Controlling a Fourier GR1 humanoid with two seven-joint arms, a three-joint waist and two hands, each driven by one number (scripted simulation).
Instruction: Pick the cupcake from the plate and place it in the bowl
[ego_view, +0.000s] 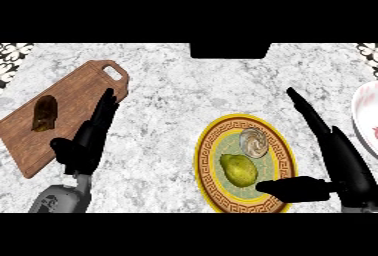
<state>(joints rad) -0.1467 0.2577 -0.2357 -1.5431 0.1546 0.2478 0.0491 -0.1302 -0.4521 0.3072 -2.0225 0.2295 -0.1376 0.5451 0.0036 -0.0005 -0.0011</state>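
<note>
Nothing done: cupcake sits on plate, 1 o'clock. Right hand at plate's 4 o'clock, fingers apart, empty. Grasp, carry to bowl at 2 o'clock pending.

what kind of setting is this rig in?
Most likely a kitchen counter: a speckled stone top, a wooden cutting board at the left, and a patterned plate holding a cupcake, with a bowl at the right edge.

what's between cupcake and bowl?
Head view: the right hand, fingers straight, stands between cupcake and bowl; otherwise plate rim and bare counter.
</note>
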